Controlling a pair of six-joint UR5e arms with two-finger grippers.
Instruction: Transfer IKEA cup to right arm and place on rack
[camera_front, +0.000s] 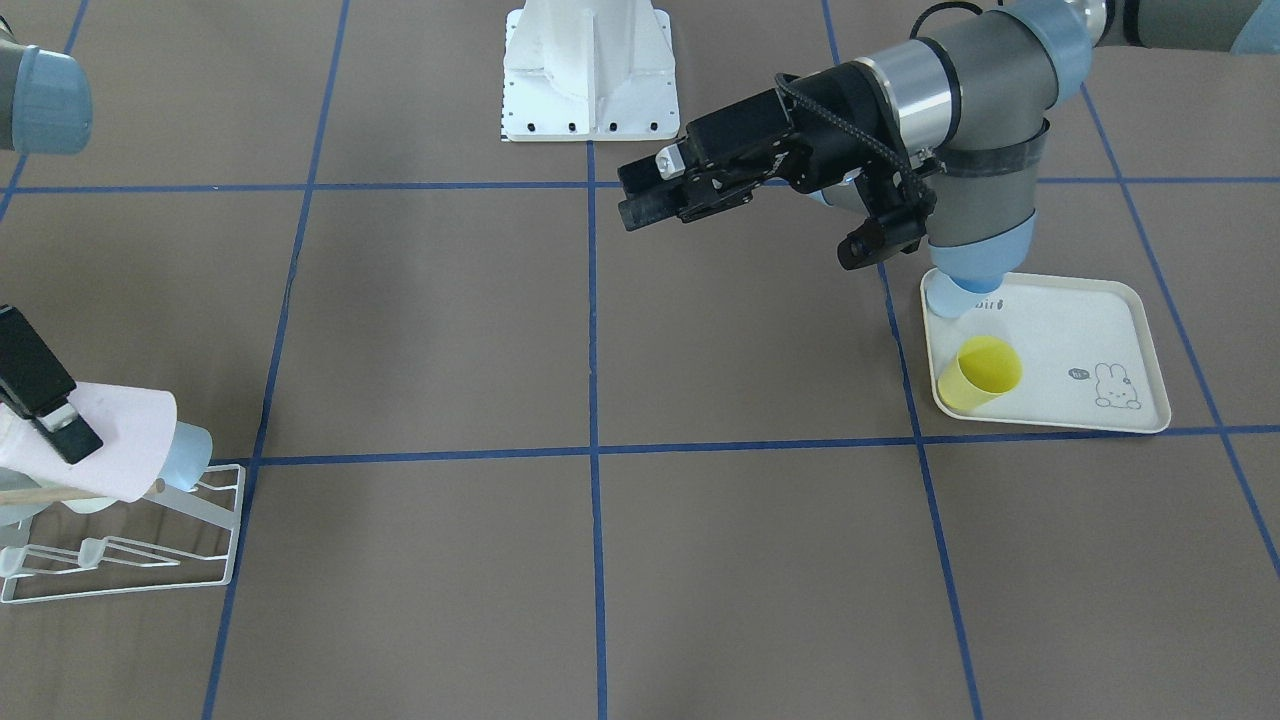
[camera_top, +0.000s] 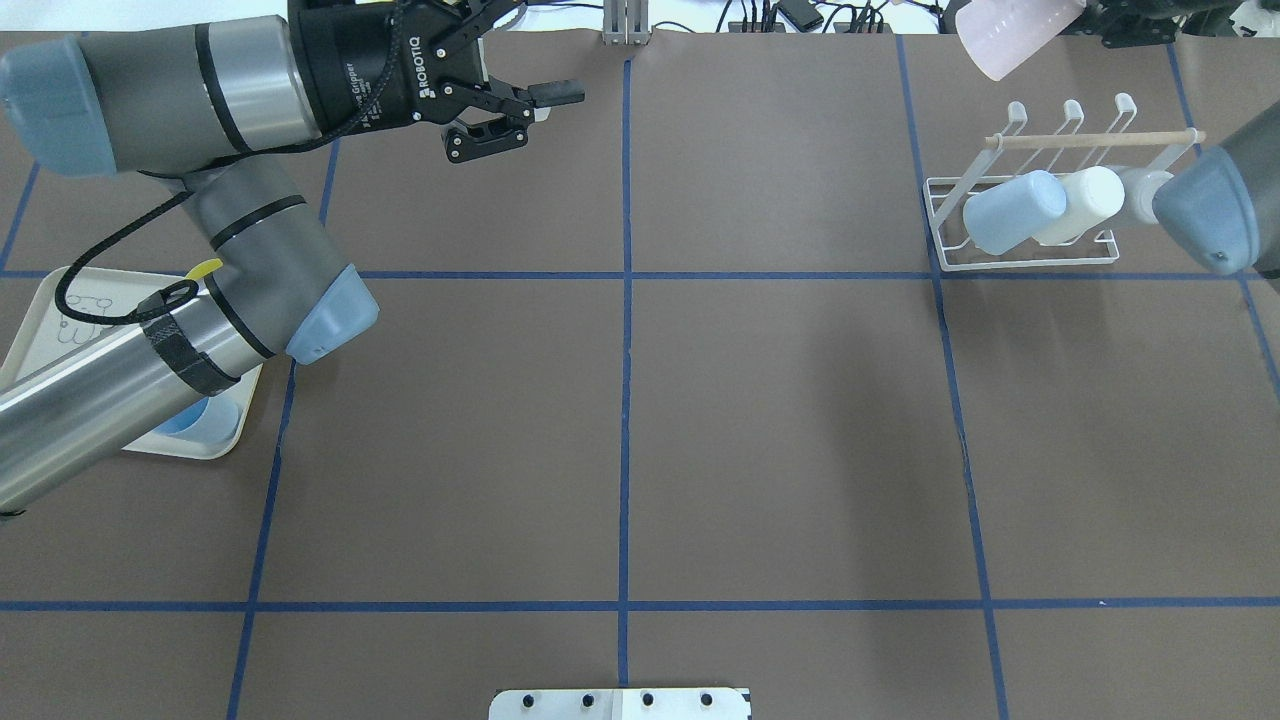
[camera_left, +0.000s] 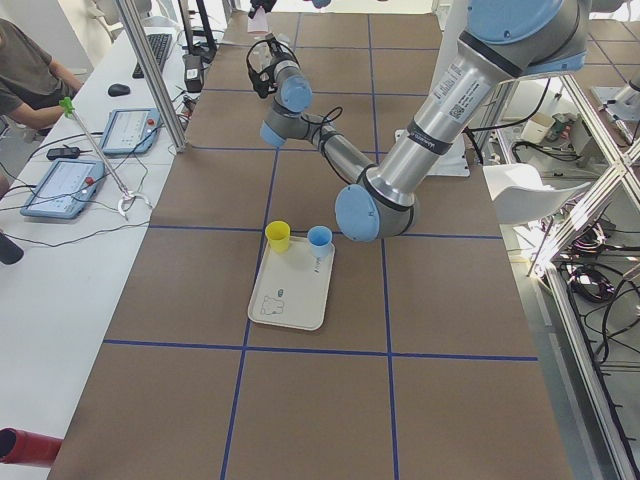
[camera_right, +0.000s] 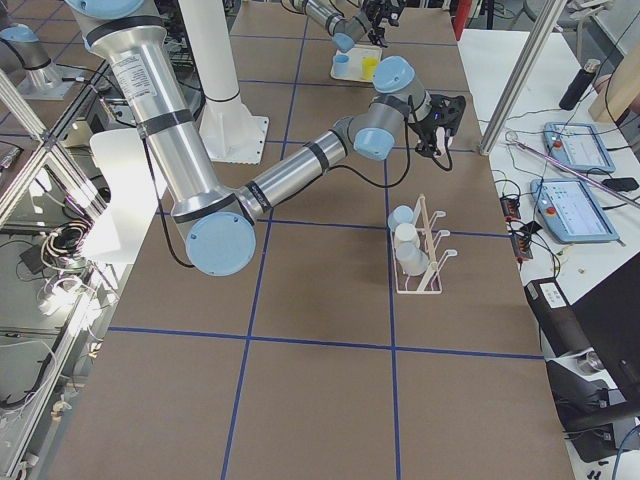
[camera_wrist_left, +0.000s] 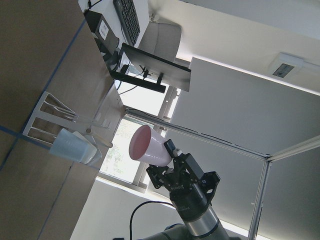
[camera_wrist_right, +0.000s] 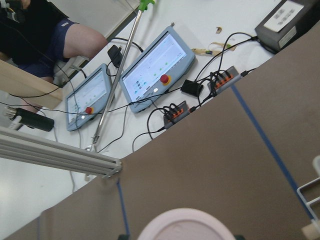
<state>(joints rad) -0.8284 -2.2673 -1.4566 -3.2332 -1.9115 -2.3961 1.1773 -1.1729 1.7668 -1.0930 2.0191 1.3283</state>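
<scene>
On rack (camera_top: 1030, 266), blue cup (camera_top: 1012, 212), white cup (camera_top: 1085, 203), pink cup (camera_top: 1010, 40) held nearby

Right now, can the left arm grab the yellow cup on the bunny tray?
Probably yes: the left gripper is open and empty, and nothing covers the yellow cup on the tray; it would have to swing back first.

At the bottom edge of the right wrist view you get only the base of the pink cup (camera_wrist_right: 186, 225); the jaws gripping it fall outside the picture. In the front view the left edge cuts off the right gripper (camera_front: 70, 432) and the rack (camera_front: 200, 507), and the cup between the jaws covers the rack's upper prongs. The left arm's wrist hides most of the blue cup (camera_front: 945, 300) on the tray (camera_front: 1060, 330).
</scene>
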